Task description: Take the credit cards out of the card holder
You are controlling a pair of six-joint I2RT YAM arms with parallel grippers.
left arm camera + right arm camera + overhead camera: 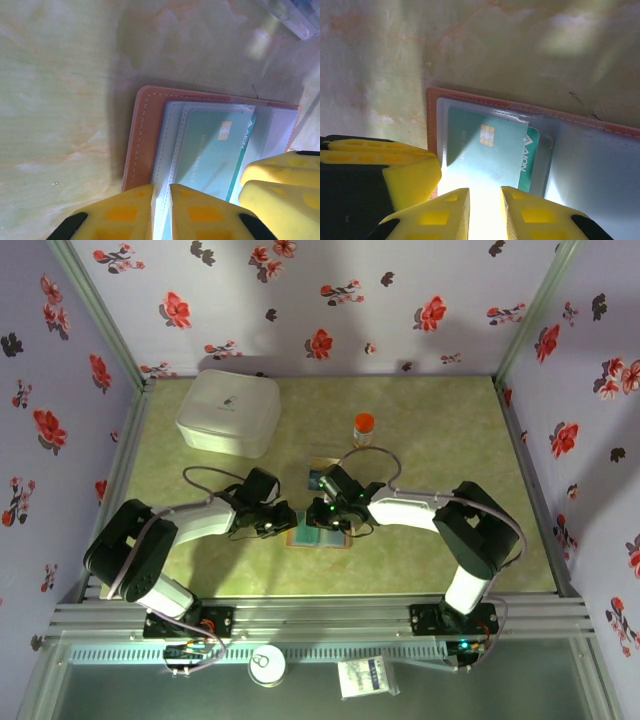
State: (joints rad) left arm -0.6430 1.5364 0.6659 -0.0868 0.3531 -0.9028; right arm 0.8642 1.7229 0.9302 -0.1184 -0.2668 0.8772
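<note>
We see the left gripper [283, 523] and right gripper [325, 512] crowded together over the holder [322, 539], blocking it from both sides. A tray [322, 476] sits just beyond, a bottle [363, 428] farther, a box [228, 412] far left. The table [450, 440] lies open right, near and near left.

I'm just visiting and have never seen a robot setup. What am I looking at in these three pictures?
The overhead picture shows a robot's left arm and right arm, bolted to a table and meeting over an open brown card holder. A white lidded box and an orange-capped bottle stand farther back. The other two pictures come from a camera on each wrist: the yellow shapes at the bottom are the left gripper and right gripper, both down at the holder's edge. A teal card sits in a clear sleeve. Whether either gripper grips anything is unclear.
</note>
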